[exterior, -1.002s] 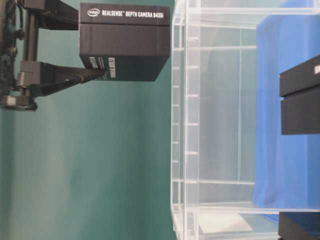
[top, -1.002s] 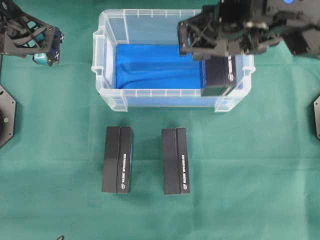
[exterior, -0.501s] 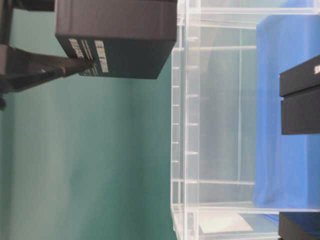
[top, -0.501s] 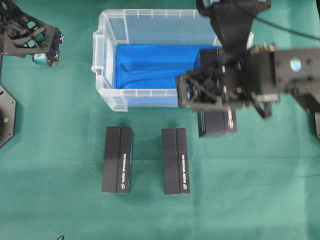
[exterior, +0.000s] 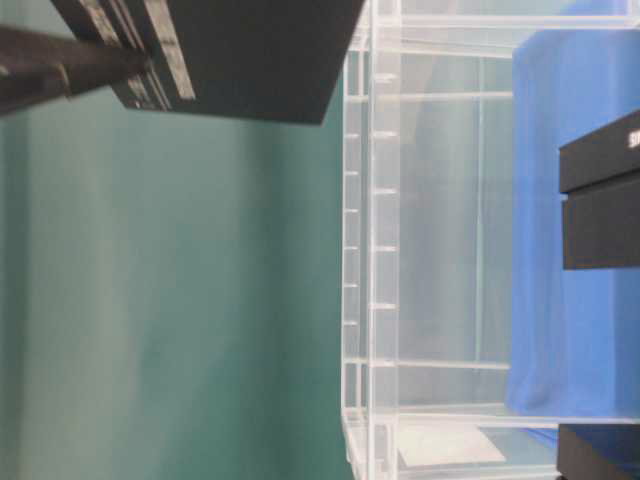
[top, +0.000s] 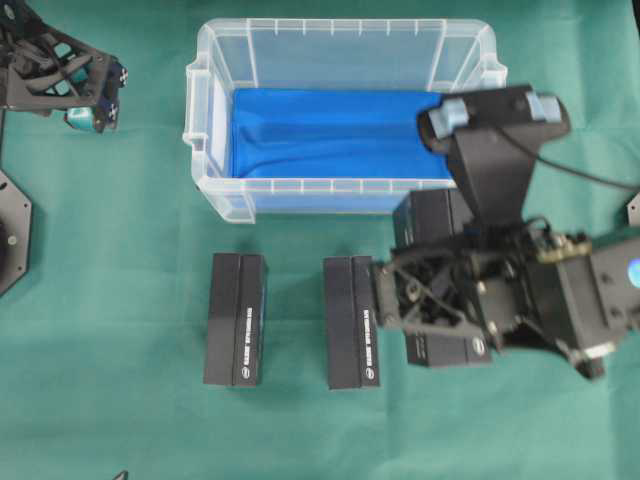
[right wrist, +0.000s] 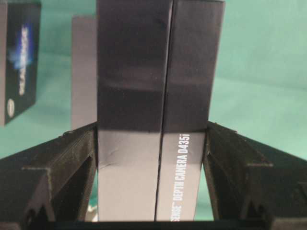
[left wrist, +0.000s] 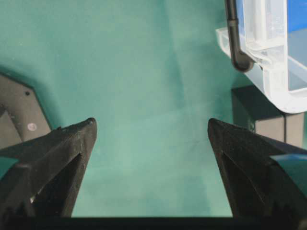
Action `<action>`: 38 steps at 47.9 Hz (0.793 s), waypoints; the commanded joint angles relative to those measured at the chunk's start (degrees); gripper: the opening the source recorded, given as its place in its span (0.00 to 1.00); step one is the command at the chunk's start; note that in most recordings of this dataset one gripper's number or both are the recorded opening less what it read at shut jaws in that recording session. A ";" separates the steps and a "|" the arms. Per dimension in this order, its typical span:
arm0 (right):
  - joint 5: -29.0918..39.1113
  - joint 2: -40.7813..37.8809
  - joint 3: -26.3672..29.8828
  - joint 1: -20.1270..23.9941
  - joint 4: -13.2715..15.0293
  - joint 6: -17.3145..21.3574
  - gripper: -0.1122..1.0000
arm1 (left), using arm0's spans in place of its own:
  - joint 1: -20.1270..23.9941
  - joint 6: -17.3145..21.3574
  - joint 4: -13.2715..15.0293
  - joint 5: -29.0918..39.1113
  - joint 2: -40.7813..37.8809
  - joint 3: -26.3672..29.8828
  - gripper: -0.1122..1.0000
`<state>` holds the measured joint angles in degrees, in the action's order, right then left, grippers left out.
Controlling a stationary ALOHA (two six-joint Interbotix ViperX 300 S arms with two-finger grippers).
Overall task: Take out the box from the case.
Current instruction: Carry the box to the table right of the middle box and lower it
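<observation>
1. Step in hand: the carry-out. The right tool is clamped on a black box, one finger pressed to each long side. In the overhead view the box hangs clear of the case, over the green tabletop in front of the case's right end.
2. Next move, as I judge it: lower the box flat onto the tabletop, to the right of the two already lying there and without knocking the nearer one, then spread the fingers and lift away.
3. The left tool is spread wide with nothing in it, parked well to the left of the case.
4. Count: one case, only its blue lining showing inside from overhead; three boxes, two on the tabletop and one held; two tools.
</observation>
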<state>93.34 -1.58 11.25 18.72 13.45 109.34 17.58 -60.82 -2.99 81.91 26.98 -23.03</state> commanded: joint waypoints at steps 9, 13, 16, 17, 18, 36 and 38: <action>0.62 1.23 1.58 3.43 0.35 2.90 0.69 | -0.09 -0.09 0.09 0.00 0.70 0.62 1.00; 0.88 1.23 1.58 3.43 0.35 2.90 0.69 | -0.09 -0.09 0.09 0.00 0.70 0.62 1.00; 1.23 1.23 1.58 3.43 0.35 2.90 0.69 | -0.09 -0.09 0.09 0.00 0.70 0.62 1.00; 1.32 1.23 1.58 3.43 0.35 2.90 0.69 | -0.09 -0.09 0.09 0.00 0.70 0.62 1.00; 1.49 1.23 1.58 3.43 0.44 2.90 0.69 | -0.09 -0.09 0.09 0.00 0.70 0.62 1.00; 1.32 -0.09 -0.62 3.43 0.62 3.16 0.69 | -0.09 -0.18 0.09 0.00 0.70 0.62 1.00; 1.05 -0.35 -1.23 3.43 0.62 3.16 0.69 | -0.09 -0.18 0.09 0.00 0.70 0.62 1.00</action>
<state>94.75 -2.29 10.20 21.97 13.54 112.41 17.67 -61.00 -2.99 81.91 26.98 -23.03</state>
